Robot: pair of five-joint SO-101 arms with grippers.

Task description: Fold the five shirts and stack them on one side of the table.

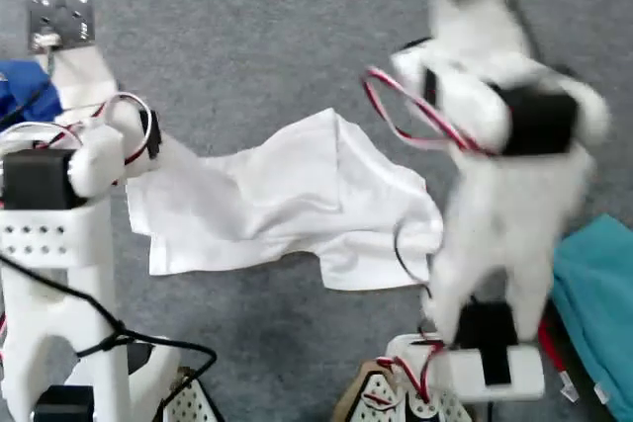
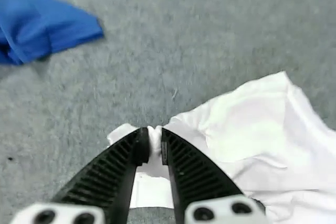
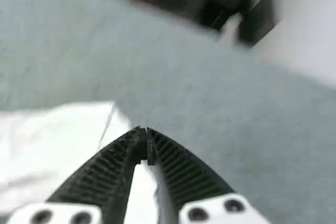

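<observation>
White shirt [image 1: 287, 195] lies rumpled mid-table, left gripper [image 2: 154, 148] clamped on its left edge, right gripper [image 3: 143, 148] shut but empty; blue shirt [image 1: 20, 86] far left, teal shirt [image 1: 598, 284] near right: folding judged barely begun.

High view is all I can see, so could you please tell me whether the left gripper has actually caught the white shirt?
Observer: Yes, the left wrist view shows the left gripper shut on an edge fold of the white shirt.
Operator: Thank you; is the right gripper closed too?
Observer: The right gripper is shut, tips well above the table; no cloth is pinched.
Operator: And the blue thing at my left edge?
Observer: A crumpled blue shirt, lying on the grey table cover apart from the white one.
</observation>
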